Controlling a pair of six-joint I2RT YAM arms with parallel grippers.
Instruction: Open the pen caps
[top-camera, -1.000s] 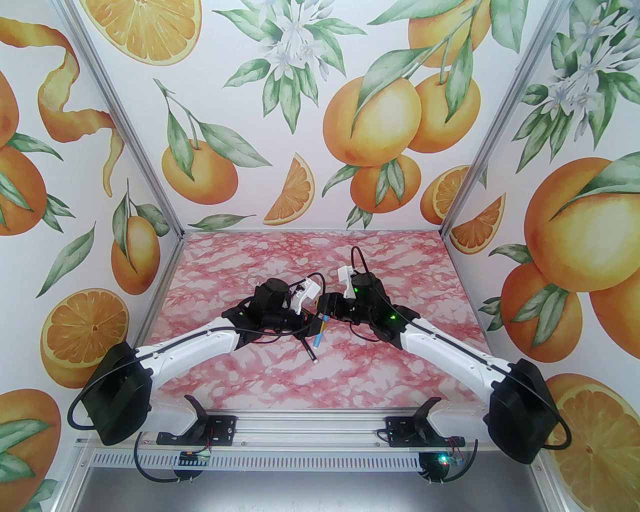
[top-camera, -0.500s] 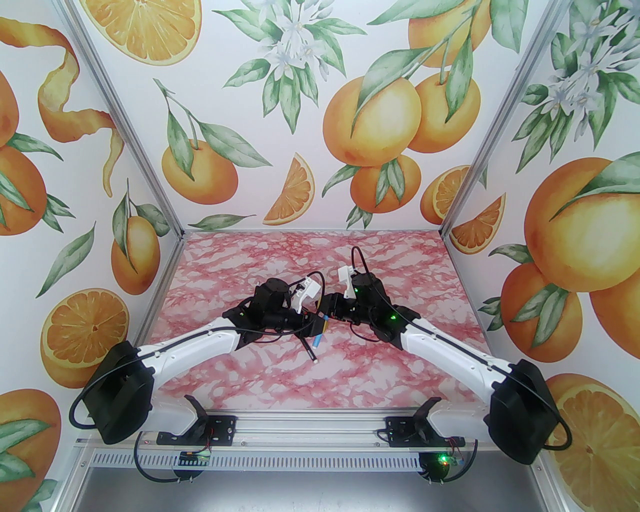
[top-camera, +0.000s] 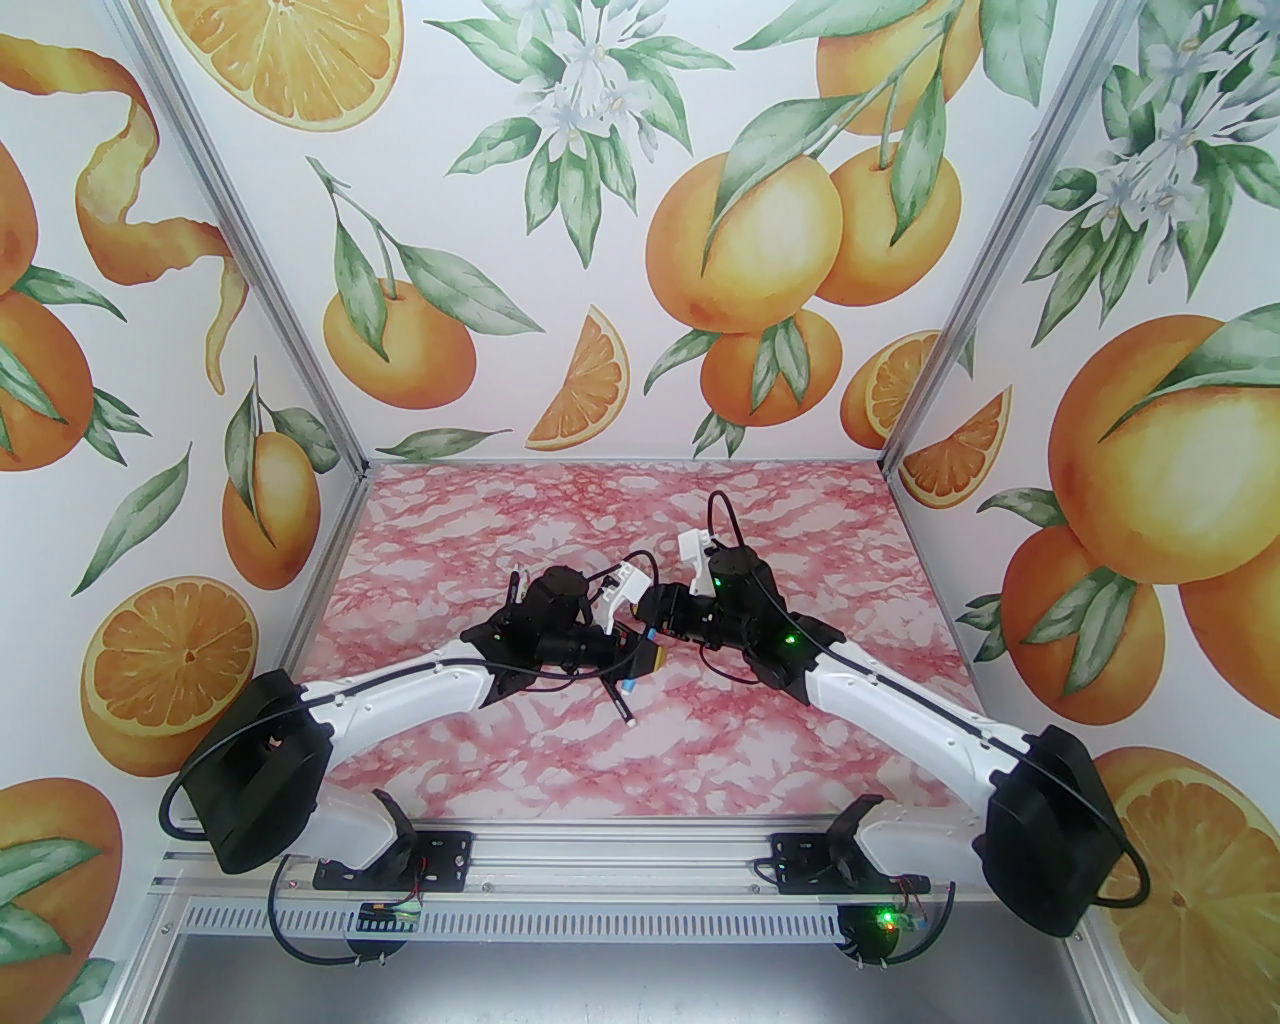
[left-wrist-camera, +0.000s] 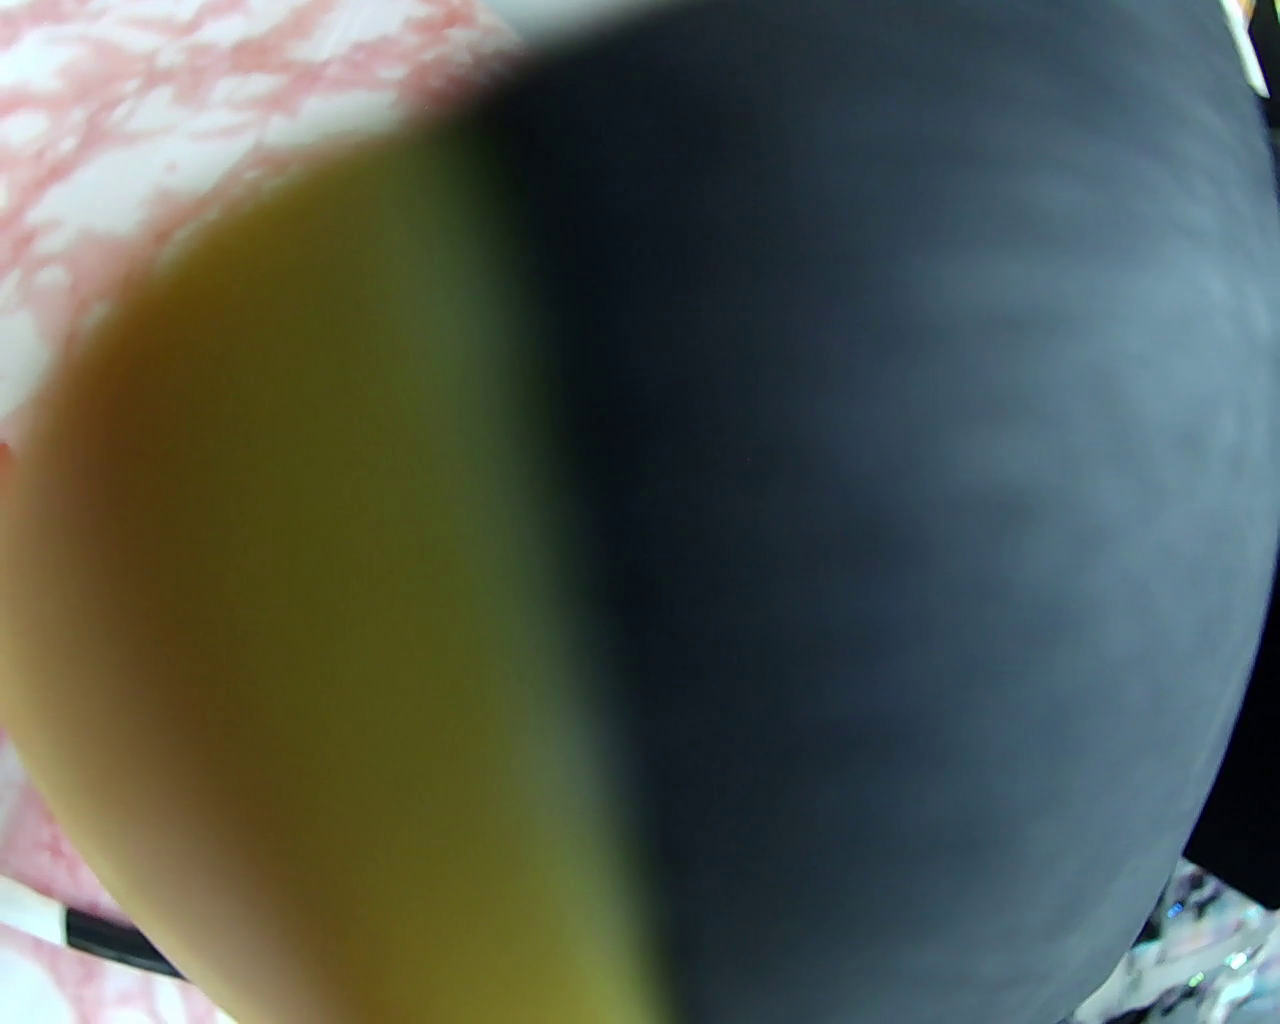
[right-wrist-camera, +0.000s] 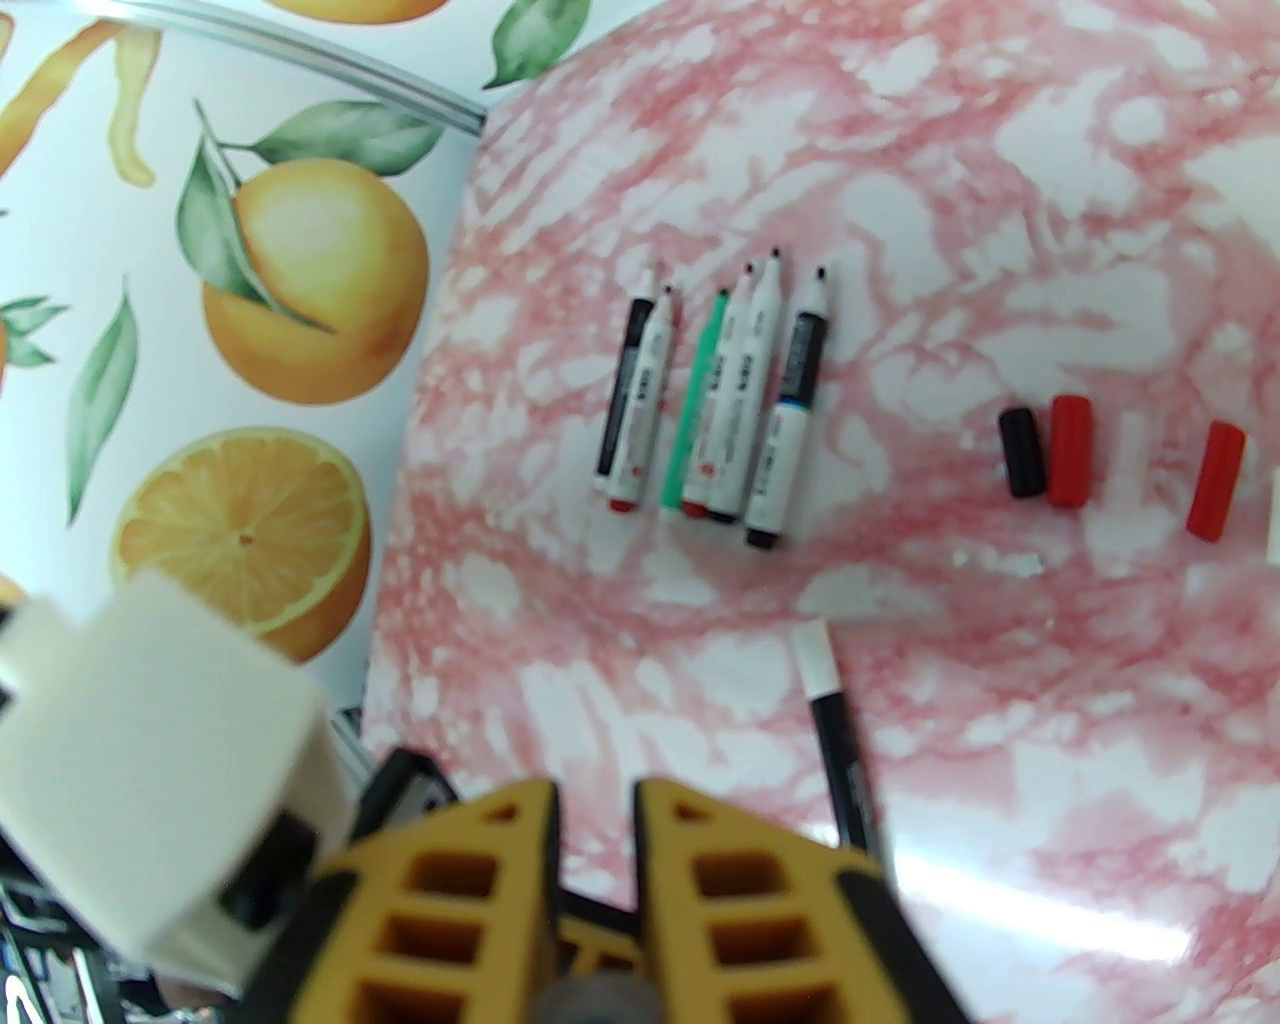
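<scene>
Fingers of the right gripper (right-wrist-camera: 595, 795) stand pressed almost together just beside the black pen (right-wrist-camera: 845, 770), which lies loose on the pink table (right-wrist-camera: 1000, 150); what they pinch I cannot tell. The left gripper (top-camera: 648, 660), closed too, hangs just beyond that pen, with a blue-and-white pen end (top-camera: 628, 687) poking out under it. Farther past the black pen, six uncapped pens (right-wrist-camera: 735, 400) lie in a row. In the right wrist view, five loose caps (right-wrist-camera: 1068, 450) sit up and right of it: black, red, white, red, white.

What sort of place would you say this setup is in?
Probably a robot test booth: orange-print walls on an aluminium frame, a pink marbled table, and two arms bolted to a rail.
</scene>
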